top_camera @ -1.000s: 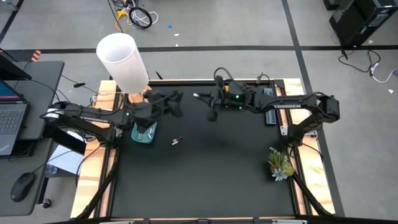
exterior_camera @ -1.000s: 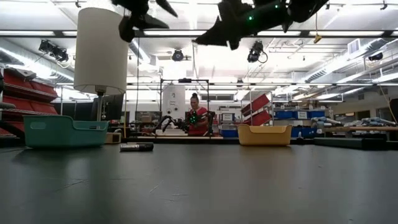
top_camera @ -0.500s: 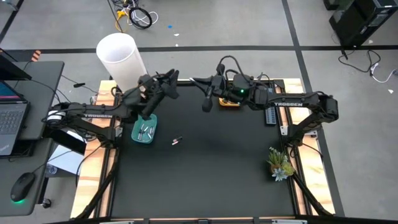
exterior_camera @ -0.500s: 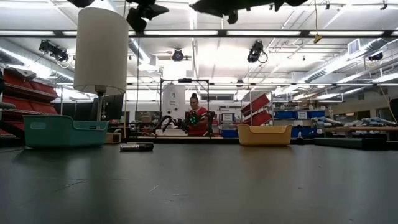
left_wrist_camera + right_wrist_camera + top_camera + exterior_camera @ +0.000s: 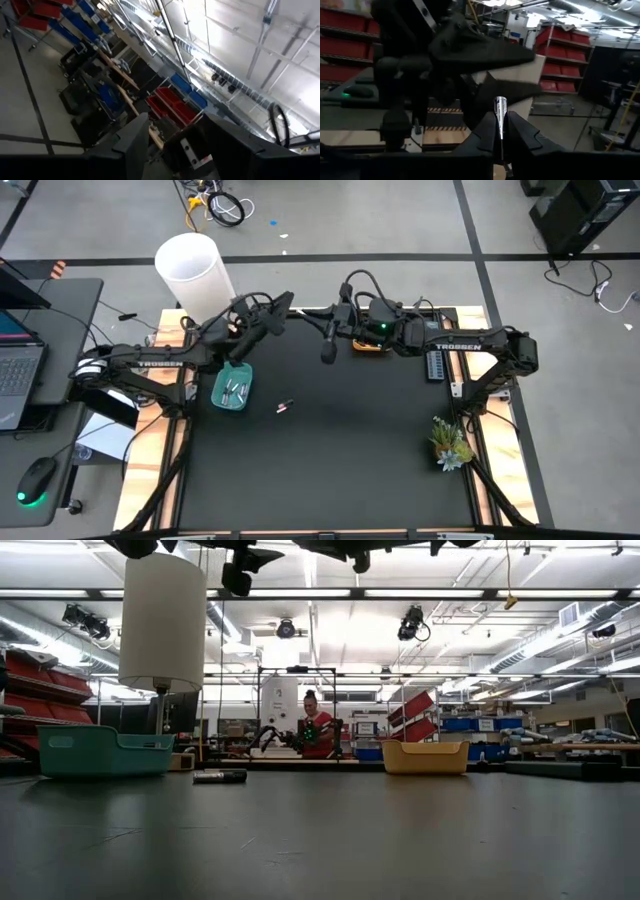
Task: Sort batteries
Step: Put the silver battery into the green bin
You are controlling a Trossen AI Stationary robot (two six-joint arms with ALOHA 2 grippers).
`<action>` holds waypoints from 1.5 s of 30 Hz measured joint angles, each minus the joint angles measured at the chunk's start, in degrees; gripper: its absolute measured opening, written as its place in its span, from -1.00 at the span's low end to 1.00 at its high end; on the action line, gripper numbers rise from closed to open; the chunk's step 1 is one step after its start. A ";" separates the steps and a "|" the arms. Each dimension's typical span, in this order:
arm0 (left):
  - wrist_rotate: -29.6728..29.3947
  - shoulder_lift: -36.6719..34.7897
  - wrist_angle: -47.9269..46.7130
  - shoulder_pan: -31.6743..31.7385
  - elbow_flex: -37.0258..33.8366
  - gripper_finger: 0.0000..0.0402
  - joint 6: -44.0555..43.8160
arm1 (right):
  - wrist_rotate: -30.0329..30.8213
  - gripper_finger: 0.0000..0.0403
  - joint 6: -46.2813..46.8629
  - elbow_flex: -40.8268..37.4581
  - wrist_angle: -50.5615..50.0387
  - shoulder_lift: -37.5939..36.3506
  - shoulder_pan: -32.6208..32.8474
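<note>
One loose battery (image 5: 284,408) lies on the dark tabletop (image 5: 330,460) in the high view, just beside the teal tray (image 5: 232,389), which already holds a few pale batteries (image 5: 235,389). The left gripper (image 5: 281,307) is raised near the tabletop's far edge, released and empty; the battery lies toward the near side from it, past the tray. The right gripper (image 5: 327,350) hangs near the orange tray (image 5: 366,345), about as far from the battery, so I cannot say which arm is nearer.

From the low view, that battery (image 5: 220,776) is a small dark cylinder lying flat, its long axis across the picture, between the teal tray (image 5: 103,752) and the yellow-orange tray (image 5: 425,756).

Through the left wrist view, only the room shows past spread fingers (image 5: 131,142).

Through the right wrist view, the right gripper (image 5: 500,131) is clenched on a thin silvery battery (image 5: 500,116), upright between its fingertips.
</note>
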 joint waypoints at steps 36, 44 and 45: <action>1.29 8.42 6.43 -0.76 0.09 -0.43 2.38 | 2.58 -0.85 2.65 0.01 -0.32 1.81 -0.59; -2.15 8.61 6.96 -1.33 0.13 -0.83 3.59 | 2.61 -0.61 2.51 -0.08 -0.50 1.81 -1.41; -2.27 8.61 6.96 -1.33 0.13 -0.83 4.13 | 2.59 -0.56 2.53 -0.08 -0.52 1.80 -1.50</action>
